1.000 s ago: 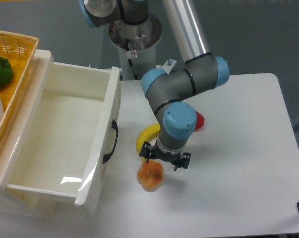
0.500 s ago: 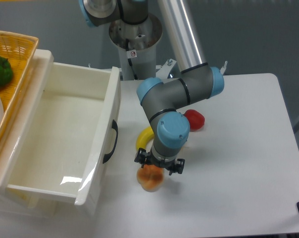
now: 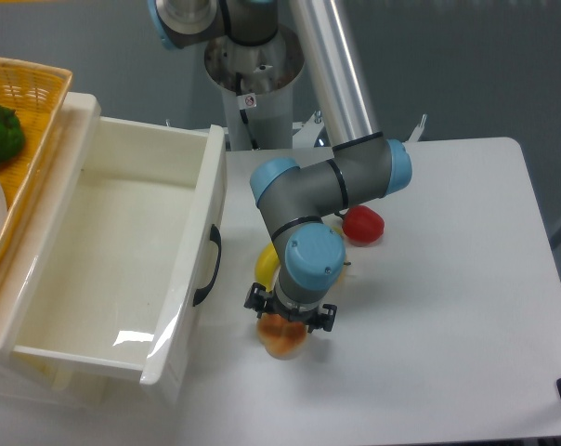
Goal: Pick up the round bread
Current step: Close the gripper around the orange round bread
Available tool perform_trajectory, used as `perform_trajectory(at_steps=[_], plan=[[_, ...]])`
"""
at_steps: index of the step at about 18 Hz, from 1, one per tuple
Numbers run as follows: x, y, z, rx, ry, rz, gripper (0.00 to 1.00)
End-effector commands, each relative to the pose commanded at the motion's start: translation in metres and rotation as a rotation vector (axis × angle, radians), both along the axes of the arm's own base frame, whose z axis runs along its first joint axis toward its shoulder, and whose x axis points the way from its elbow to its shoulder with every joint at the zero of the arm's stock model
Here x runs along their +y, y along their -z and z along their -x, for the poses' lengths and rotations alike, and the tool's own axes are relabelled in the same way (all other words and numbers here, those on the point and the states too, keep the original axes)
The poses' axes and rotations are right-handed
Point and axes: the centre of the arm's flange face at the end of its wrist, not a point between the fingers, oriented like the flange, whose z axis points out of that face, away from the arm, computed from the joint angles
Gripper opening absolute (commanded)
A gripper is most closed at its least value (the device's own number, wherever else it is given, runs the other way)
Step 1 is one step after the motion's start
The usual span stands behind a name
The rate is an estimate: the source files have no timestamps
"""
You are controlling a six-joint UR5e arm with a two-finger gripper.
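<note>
The round bread [image 3: 282,339], a small orange-tan bun, sits on the white table near the front, just right of the drawer's front corner. My gripper [image 3: 288,321] is directly above it and covers its top half. The black fingers reach down on either side of the bun. The fingertips are in view and wide open, so they do not press on the bread.
A yellow banana [image 3: 266,262] lies just behind the gripper, mostly hidden by the arm. A red pepper-like toy [image 3: 363,225] sits to the back right. A white open drawer [image 3: 123,260] fills the left side, with a wicker basket [image 3: 25,88] holding a green toy [image 3: 0,132] behind it.
The arm has swung left and toward the front, and the gripper has come down over the bread. More of the red toy now shows; the bread has not moved.
</note>
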Motion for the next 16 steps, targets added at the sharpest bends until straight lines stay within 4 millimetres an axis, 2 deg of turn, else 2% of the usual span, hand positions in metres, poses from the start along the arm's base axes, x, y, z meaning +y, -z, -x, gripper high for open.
perform_trajectory(at_steps=[9, 13, 16], plan=[[0.0052, 0.0018, 0.0042, 0.004, -0.006, -0.001, 1.0], [0.0069, 0.0057, 0.0063, 0.003, -0.006, 0.002, 0.95], [0.0081, 0.0056, 0.0061, 0.003, -0.006, 0.002, 0.85]])
